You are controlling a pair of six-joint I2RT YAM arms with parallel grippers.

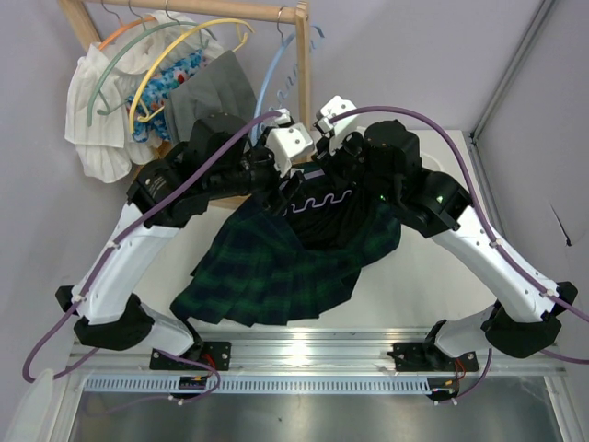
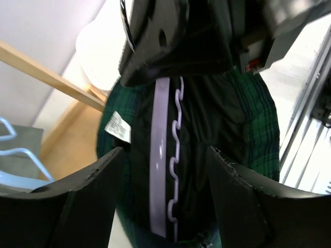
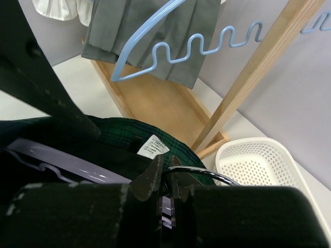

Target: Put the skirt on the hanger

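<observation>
White tabletop (image 1: 433,295) and pale walls are surrounding two robot arms that are meeting at the far middle. The right gripper (image 3: 166,173) is pinching shut on the neck of the lavender hanger (image 2: 158,196), just below its metal hook, while the left gripper (image 2: 164,155) is hovering with jaws wide apart, holding nothing, facing the wavy bar. The plaid skirt (image 1: 276,267) is hanging beneath, its dark lining and white label (image 2: 116,125) showing behind the hanger and its pleats fanning toward the near left, with a wooden rack (image 1: 299,55) standing beyond.

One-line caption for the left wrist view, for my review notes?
Open left end effector frames the lavender hanger resting against the plaid skirt, white label alongside.
</observation>
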